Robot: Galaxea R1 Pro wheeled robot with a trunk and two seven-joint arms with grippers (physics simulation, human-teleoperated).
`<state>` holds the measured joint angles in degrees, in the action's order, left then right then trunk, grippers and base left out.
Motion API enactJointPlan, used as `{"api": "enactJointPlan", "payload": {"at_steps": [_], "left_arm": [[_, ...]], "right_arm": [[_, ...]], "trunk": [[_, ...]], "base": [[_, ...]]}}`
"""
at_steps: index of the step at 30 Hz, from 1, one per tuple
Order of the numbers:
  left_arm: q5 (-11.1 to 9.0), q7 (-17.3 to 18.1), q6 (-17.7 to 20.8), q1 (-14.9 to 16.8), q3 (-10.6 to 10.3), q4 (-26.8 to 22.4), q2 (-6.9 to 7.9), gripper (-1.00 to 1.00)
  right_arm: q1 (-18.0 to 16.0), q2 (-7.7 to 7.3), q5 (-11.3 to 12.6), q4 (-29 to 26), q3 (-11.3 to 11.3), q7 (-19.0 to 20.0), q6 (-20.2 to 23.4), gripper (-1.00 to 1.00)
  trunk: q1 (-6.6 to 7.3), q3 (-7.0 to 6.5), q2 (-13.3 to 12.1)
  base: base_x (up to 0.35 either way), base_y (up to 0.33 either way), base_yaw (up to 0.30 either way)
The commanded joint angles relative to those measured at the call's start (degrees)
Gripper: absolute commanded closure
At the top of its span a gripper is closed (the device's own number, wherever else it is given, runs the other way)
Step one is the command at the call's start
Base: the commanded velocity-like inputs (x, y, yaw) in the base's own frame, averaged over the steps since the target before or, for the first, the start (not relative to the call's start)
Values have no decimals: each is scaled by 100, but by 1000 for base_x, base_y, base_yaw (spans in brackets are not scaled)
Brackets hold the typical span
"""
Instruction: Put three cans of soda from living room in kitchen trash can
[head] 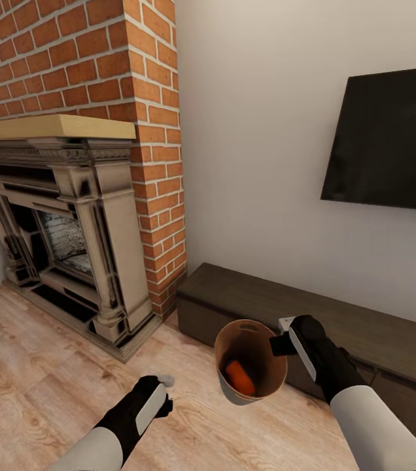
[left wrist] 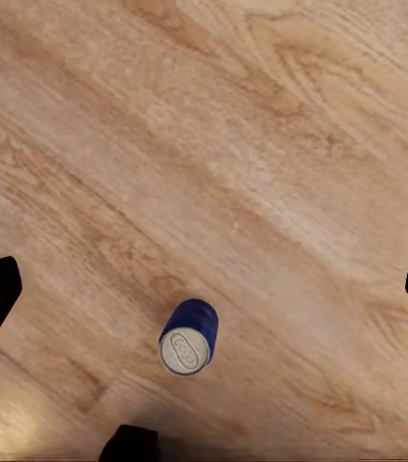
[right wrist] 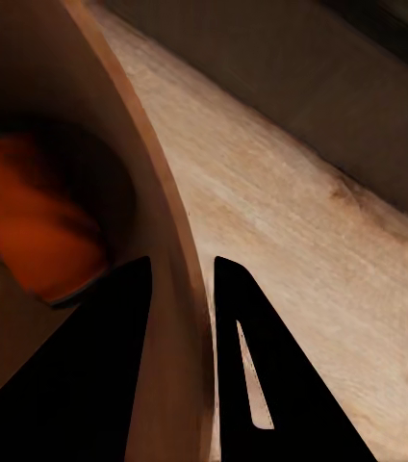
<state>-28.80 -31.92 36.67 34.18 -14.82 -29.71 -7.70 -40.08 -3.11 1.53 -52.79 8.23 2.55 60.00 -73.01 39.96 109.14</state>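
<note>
Left wrist view shows the dark blue can upright on the plank floor, directly beneath the wide-open, empty left gripper, while the right gripper pinches the bin's rim.

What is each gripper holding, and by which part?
The right gripper holds the bin by its rim, one finger inside the wall, one outside. The left gripper is open, empty, above a blue can.
</note>
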Motion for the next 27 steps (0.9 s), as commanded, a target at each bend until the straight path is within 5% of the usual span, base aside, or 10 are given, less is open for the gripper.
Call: {"api": "enactJointPlan", "payload": {"at_steps": [1,10,27], "left_arm": [[-2,4,-10,4,3,33,-1,-100],[-418,18,-57,17,4,143,23,-100],[-473,-6,-89,10,-3,150,49,-100]], "right_arm": [[-2,2,137,-10,-2,25,0,100],[0,-45,36,14,-26,11,0,100],[0,-71,61,618,-42,-598,-71,100]], "trunk": [[0,-1,0],[0,-1,0],[0,-1,0]], "base": [[0,0,0],[0,0,0],[0,0,0]]}}
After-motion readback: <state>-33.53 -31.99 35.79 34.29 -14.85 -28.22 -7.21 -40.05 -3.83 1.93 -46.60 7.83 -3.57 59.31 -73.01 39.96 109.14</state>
